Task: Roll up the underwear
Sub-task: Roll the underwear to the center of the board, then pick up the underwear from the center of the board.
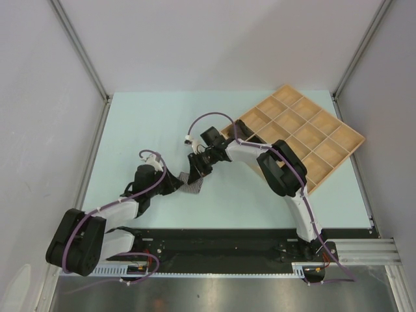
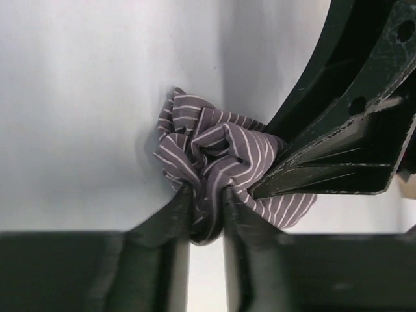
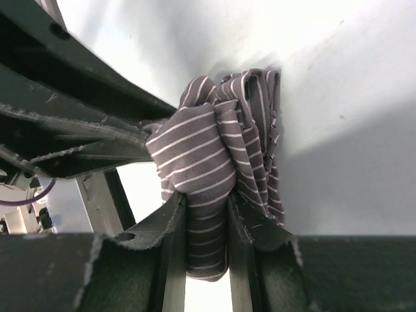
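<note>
In the view from above, a compartmented light wooden tray [image 1: 312, 140] lies skewed at the far right of the pale mint-green bench [image 1: 149, 123]. The underwear [image 1: 192, 187], a bunched piece of grey-purple cloth with thin white stripes, sits on the bench to the near left of the tray, clear of it. Only a small striped patch shows, because the two arms meet right over it. The left tool [image 1: 182, 184] reaches in from the side away from the tray, and the right tool [image 1: 197, 170] comes in from the tray's side. The right arm's dark elbow housing hangs in front of the tray's near-left edge and hides a few compartments. Purple cables loop over both wrists.

From the left wrist, the underwear [image 2: 214, 146] is a crumpled knot resting on the pale bench. The left tool [image 2: 207, 221] is closed on it: both dark fingers press into a fold of the striped cloth, which bulges up between them. The right tool [image 2: 325, 172] crosses the right half of this view, its black frame covering that side of the cloth and its finger pushed into the bundle. The tray does not show here.

From the right wrist, the underwear [image 3: 218, 130] stands as a folded lump against the bench. The right tool [image 3: 207, 224] is clamped on a striped band of it that runs down between the fingers. The left tool [image 3: 78, 133] fills the upper left, its finger touching the bundle and blocking that side.
</note>
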Tool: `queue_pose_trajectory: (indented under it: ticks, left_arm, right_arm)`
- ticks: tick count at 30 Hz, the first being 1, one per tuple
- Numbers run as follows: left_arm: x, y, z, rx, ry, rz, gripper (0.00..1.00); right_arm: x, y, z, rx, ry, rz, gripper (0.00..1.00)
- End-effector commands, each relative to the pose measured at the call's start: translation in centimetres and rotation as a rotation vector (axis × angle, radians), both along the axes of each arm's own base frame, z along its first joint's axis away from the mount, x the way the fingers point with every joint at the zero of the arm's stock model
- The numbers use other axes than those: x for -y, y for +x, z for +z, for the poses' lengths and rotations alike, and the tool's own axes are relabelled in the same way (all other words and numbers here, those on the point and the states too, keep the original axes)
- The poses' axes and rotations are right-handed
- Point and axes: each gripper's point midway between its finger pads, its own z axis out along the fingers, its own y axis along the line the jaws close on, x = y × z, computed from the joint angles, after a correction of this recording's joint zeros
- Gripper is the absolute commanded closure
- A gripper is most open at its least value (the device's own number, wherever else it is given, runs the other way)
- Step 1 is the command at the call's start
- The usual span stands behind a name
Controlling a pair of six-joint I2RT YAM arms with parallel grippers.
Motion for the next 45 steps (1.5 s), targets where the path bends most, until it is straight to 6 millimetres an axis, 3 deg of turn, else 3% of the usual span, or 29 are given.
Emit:
queue_pose_trajectory:
  ticks: [1,2,5,9,10,12,17,22,36,39,45]
  left_arm:
    - [0.3,0.9,0.6,0.057,0.009,-0.016,0.85]
    - [0.3,0.8,0.4,0.051,0.017,-0.022,0.85]
    - [0.3,0.4,-0.2,0.041,0.036,-0.041,0.85]
    - [0.3,0.0,-0.7,0.042,0.06,-0.065,0.85]
    - [0.3,-0.2,-0.8,0.04,0.067,-0.072,0.85]
    - [0.3,-0.3,-0.9,0.044,0.081,-0.082,0.85]
    - [0.6,-0.7,-0.9,0.053,0.091,-0.101,0.85]
    - [0.6,-0.5,-0.7,0.059,0.104,-0.101,0.85]
    - [0.6,-0.3,-0.3,0.067,0.128,-0.103,0.86]
    - [0.7,-0.3,0.0,0.077,0.128,-0.104,0.86]
    - [0.4,-0.3,0.1,0.075,0.141,-0.098,0.86]
  right_arm:
    - [0.6,0.6,-1.2,0.045,-0.064,-0.005,0.75]
    - [0.7,0.6,-0.8,0.049,-0.066,-0.006,0.63]
    - [0.9,1.1,0.8,0.099,-0.054,0.001,0.48]
    - [1.4,2.1,2.4,0.152,-0.07,-0.002,0.4]
    - [1.6,2.5,2.7,0.159,-0.069,-0.014,0.3]
    - [1.9,3.2,3.7,0.178,-0.056,-0.03,0.22]
    - [3.0,5.2,4.1,0.188,-0.043,-0.084,0.19]
    - [3.0,4.7,2.1,0.112,-0.023,-0.06,0.19]
    - [1.2,0.0,-0.2,-0.005,-0.002,0.051,0.2]
    - [0.8,-0.4,-0.7,-0.012,-0.009,0.061,0.27]
    - [0.2,-0.8,-1.1,-0.022,-0.02,0.064,0.7]
